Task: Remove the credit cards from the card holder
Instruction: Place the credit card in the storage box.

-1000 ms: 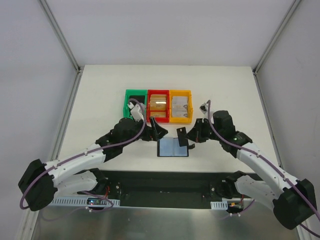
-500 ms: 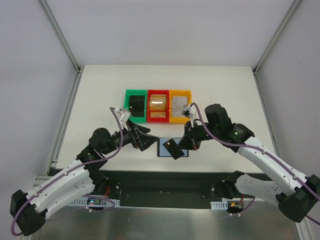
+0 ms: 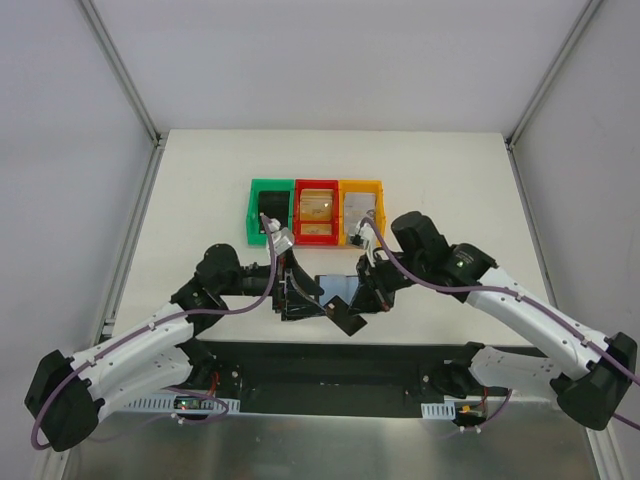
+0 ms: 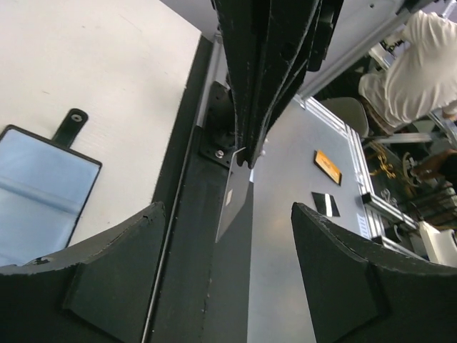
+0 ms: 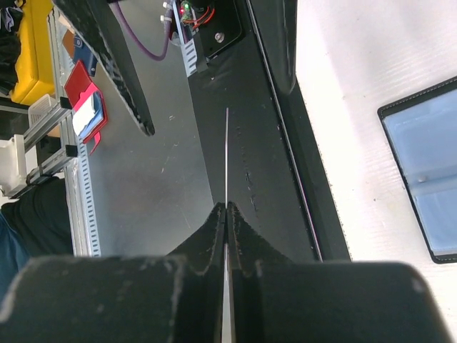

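The credit card (image 4: 234,204), thin and black, is pinched at its top edge in the right jaws, which are pressed together on it. It hangs out from their tips over the white top of the desk (image 3: 450,180). In the right wrist view it shows edge-on as a fine line running straight out from the closed tips.

The left jaws stand wide, one finger (image 4: 114,279) on each side of the card, and neither touches it.

The card holder (image 4: 39,193) lies open and flat on the desk, between the left jaws and the right jaws in the top view. Its bluish-grey panels face up and its black tab (image 4: 71,125) points right.

Beyond both sets of jaws, three bins touch in a row. The green bin (image 3: 268,190) holds a black object, the red bin (image 3: 316,186) a tan card and the yellow bin (image 3: 362,186) a pale one.
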Tool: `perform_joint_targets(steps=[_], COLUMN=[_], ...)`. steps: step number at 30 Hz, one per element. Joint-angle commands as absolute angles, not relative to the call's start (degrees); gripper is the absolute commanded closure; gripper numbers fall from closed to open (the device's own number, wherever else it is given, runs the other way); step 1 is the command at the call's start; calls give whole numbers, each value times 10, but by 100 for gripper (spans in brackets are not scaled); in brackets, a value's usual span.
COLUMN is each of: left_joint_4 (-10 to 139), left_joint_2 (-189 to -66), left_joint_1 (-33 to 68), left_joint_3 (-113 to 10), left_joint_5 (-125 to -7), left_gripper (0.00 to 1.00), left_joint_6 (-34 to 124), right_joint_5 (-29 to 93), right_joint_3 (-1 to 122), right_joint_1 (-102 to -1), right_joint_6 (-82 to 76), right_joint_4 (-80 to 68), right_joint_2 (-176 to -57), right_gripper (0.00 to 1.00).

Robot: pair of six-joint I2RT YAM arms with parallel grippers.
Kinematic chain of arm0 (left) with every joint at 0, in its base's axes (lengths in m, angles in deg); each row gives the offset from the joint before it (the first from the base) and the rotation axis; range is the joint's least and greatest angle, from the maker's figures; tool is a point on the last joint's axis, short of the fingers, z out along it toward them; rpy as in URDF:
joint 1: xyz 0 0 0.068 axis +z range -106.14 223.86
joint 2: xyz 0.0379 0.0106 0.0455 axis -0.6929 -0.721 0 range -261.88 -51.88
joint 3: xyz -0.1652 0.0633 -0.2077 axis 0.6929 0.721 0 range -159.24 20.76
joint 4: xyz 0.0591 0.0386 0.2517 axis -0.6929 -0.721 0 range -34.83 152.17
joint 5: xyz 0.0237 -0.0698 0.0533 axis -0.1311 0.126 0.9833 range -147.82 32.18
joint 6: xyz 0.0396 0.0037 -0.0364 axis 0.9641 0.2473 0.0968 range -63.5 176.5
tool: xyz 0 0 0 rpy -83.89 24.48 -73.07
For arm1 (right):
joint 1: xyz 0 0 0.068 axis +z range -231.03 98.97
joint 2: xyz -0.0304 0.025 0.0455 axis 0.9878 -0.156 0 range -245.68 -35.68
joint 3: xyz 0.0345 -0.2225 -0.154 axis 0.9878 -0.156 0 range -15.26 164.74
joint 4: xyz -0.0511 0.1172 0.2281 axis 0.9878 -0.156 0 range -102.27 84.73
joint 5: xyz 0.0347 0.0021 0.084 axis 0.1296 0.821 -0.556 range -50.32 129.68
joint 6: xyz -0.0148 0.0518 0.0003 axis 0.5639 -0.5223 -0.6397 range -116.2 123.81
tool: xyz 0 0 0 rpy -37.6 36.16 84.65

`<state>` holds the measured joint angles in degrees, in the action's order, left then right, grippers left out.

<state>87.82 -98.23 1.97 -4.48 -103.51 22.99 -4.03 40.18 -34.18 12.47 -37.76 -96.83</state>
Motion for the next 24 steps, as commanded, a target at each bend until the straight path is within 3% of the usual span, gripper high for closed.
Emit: perform_joint_targets(steps=[1,8,14,24], left_joint_4=[918,921,928,938], left_joint_2=[-1005,-1040,-1049,-1059], left_joint_1=[24,24,23,6], left_joint_3=[-75,-83,-90,-90], left_joint_5=[-1114,-1123,-1147,-1161], left_gripper=[30,41,73,87], left_joint_6=[226,219,216,214], right_joint_5=[-45,-46,-46,-50], right_joint_3=[435,459,467,471], right_joint_1=[-333,-322,-320,-316], right_joint_6=[140,148,158,159], right_joint_4=[-381,-391,-396,-398], right_joint_2=[-976,-995,-1004,-1006], right_gripper=[100,100,100,100])
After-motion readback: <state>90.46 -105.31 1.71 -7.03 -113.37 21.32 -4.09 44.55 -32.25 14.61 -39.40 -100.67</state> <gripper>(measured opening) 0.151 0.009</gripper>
